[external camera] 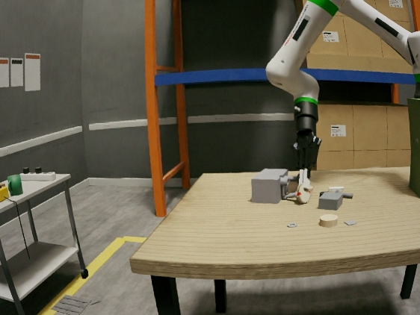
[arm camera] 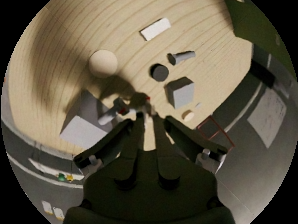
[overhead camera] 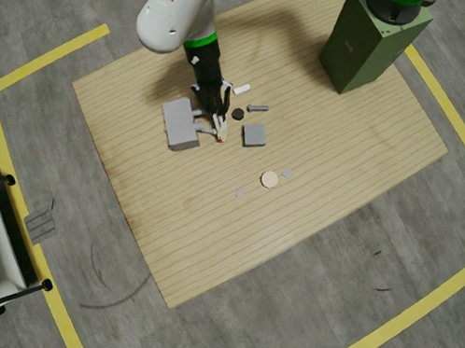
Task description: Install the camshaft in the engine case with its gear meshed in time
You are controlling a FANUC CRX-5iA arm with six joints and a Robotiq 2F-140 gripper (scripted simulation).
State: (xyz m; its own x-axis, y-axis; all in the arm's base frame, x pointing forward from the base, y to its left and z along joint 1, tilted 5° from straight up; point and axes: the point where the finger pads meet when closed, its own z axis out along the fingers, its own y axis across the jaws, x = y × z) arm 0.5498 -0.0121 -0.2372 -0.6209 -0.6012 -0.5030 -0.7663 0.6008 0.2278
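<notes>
The grey engine case (overhead camera: pixel 180 123) stands upright left of the table's middle, also in the exterior view (external camera: pixel 267 185). A short stub with the small crank gear (overhead camera: pixel 199 112) sticks out of its front. The camshaft lies beside that front, its grey shaft (overhead camera: pixel 204 130) pointing at the case and its pale big gear (external camera: pixel 303 192) with red marks resting tilted on the table. My gripper (overhead camera: pixel 220 131) points straight down with its fingers closed narrowly on the big gear's rim (external camera: pixel 303 183). In the wrist view the gear shows just beyond the fingertips.
Right of the gripper lie a black disc (overhead camera: pixel 237 113), a grey bolt (overhead camera: pixel 258 108), a white bar (overhead camera: pixel 242 89) and a grey block (overhead camera: pixel 254 135). Nearer the front lie a wooden disc (overhead camera: pixel 270 179), a washer (overhead camera: pixel 239 192) and a small plate (overhead camera: pixel 288 173). The green robot pedestal (overhead camera: pixel 373 39) stands at the back right.
</notes>
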